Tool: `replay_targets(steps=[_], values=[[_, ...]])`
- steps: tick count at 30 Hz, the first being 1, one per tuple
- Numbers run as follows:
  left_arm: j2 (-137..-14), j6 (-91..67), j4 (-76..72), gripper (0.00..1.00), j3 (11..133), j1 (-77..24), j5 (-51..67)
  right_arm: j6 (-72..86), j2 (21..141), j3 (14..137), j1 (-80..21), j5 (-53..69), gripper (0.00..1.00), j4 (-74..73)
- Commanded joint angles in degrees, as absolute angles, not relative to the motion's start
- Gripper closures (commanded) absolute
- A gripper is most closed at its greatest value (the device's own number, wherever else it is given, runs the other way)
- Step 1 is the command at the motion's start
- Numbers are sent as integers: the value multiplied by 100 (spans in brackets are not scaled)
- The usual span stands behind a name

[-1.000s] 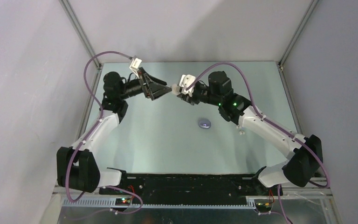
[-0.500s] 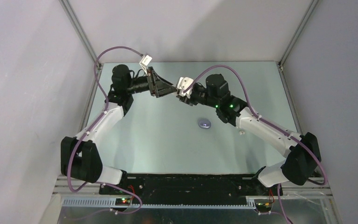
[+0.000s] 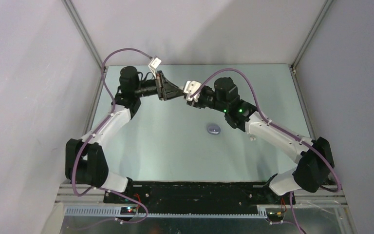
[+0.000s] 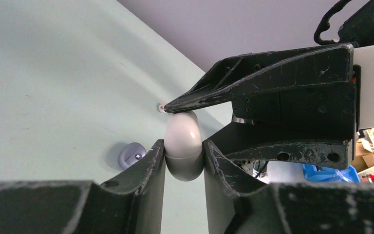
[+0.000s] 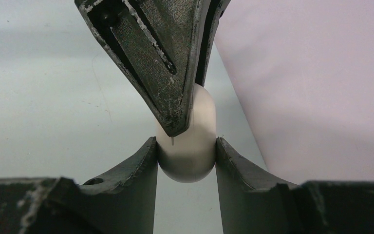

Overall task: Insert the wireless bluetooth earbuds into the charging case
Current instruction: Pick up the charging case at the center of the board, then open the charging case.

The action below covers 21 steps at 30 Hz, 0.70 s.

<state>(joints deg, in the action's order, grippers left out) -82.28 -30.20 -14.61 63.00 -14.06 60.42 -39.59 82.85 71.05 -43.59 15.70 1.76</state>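
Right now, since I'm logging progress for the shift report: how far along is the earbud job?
Nothing visibly seated yet. In hand: the left gripper and right gripper both clamp the white case in mid-air, apparently closed. Remaining: opening it and loading; a tiny white bud and the purple case lie on the table.

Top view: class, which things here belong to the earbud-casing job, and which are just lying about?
Job in hand: white case, gripped by left gripper and right gripper; purple case on the table; tiny white bit beside the right arm, maybe an earbud.
Just lying about: the arms' purple cables.
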Motion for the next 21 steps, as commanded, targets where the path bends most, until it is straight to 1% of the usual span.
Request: replay_targets(steps=[1, 4, 6, 7, 8, 9, 10, 11, 12, 13, 14, 15, 18, 19, 20, 21], values=[[-8389, -2979, -1637, 70, 6569, -1441, 6332, -3937, 8277, 7163, -4426, 1510, 74, 762], [-8449, -2987, -1633, 68, 6628, -1451, 6380, -3887, 8285, 7163, -4446, 1469, 74, 815], [-8486, -3010, -1687, 77, 6649, -1456, 6443, -3825, 8290, 7163, -4450, 1454, 71, 839], [-8520, -3043, -1797, 88, 6659, -1453, 6517, -3793, 8289, 7167, -4444, 1488, 59, 836], [-8536, -3103, -1883, 92, 6660, -1440, 6559, -3712, 8277, 7164, -4418, 1518, 51, 814], [-8554, -3116, -2009, 98, 6668, -1427, 6658, -3645, 8261, 7168, -4393, 1573, 37, 733], [-8553, -3104, -2068, 99, 6665, -1396, 6717, -3372, 8211, 7206, -4273, 1674, 32, 648], [-8535, -3077, -2189, 100, 6643, -1370, 6863, -3171, 8188, 7372, -4158, 2258, 25, 283], [-8521, -2999, -2259, 100, 6617, -1312, 6956, -2806, 8180, 7500, -3828, 2671, 22, -26], [-8467, -2924, -2470, 100, 6537, -1280, 7217, -2633, 8199, 7821, -3530, 3406, 20, -657], [-8426, -2673, -2624, 100, 6476, -1230, 7532, -2396, 8290, 8006, -3409, 3702, 19, -957], [-8285, -2457, -2763, 100, 6330, -1208, 7655, -2372, 8377, 8396, -3225, 4296, 19, -1696], [-8027, -843, -2137, 100, 6233, -1092, 7747, -2606, 8884, 9156, -3087, 5006, 20, -3153], [-7988, 31, -1417, 100, 6355, -1087, 7750, -2631, 9024, 9338, -3079, 5158, 20, -3259], [-7967, 543, -924, 100, 6451, -1087, 7692, -2625, 9082, 9389, -3078, 5211, 20, -3322], [-7940, 1792, 364, 100, 6695, -1115, 7634, -2555, 9168, 9431, -3088, 5269, 20, -3291]])
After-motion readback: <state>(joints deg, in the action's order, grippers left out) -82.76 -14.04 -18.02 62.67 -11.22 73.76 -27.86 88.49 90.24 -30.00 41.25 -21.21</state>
